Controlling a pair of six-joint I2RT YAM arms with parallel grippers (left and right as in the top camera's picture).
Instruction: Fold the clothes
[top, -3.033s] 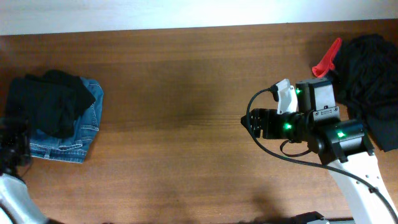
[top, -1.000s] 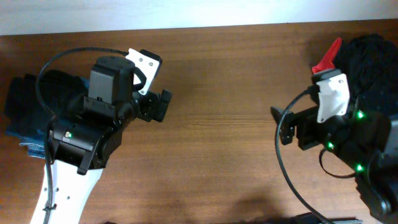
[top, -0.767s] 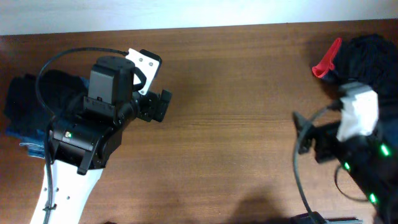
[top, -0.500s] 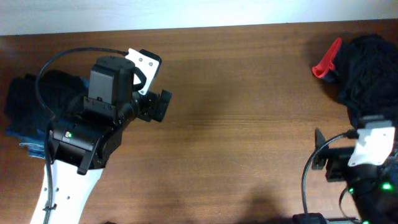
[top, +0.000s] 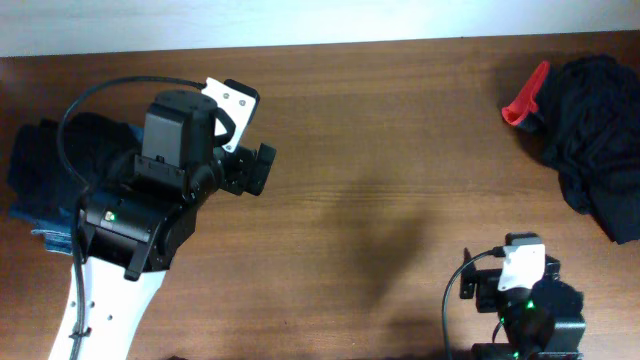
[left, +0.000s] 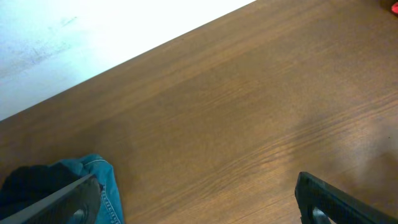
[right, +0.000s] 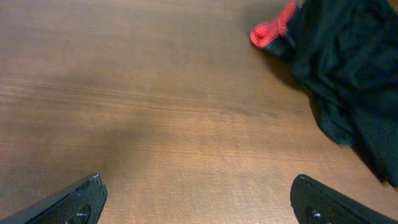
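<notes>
Currently the right arm sits at the near right edge of the table (top: 400, 130), low in the overhead view. Three seconds ago it stood mid-right beside the crumpled dark garment (top: 595, 130); over the last second it withdrew step by step toward the near edge. The right gripper (right: 199, 199) is spread wide with nothing between its fingers, only bare wood showing in the gap.

The crumpled dark garment lies at the far right corner, unfolded and bunched, well apart from both grippers. In the right wrist view it fills the upper right corner (right: 348, 74). A red object (top: 525, 95) rests against its left side, touching it — what it is cannot be told. The heap shows no visible change in shape across the frames.

The left arm reaches over the left part of the table, in the same pose as one second ago; three seconds ago only a small part of it showed at the left edge. The left gripper (left: 196, 202) is also spread wide and holds nothing.

A black garment (top: 60, 165) lies on top of blue jeans (top: 25, 210) at the left edge, partly hidden by the left arm — this stack is in the same place as earlier.
</notes>
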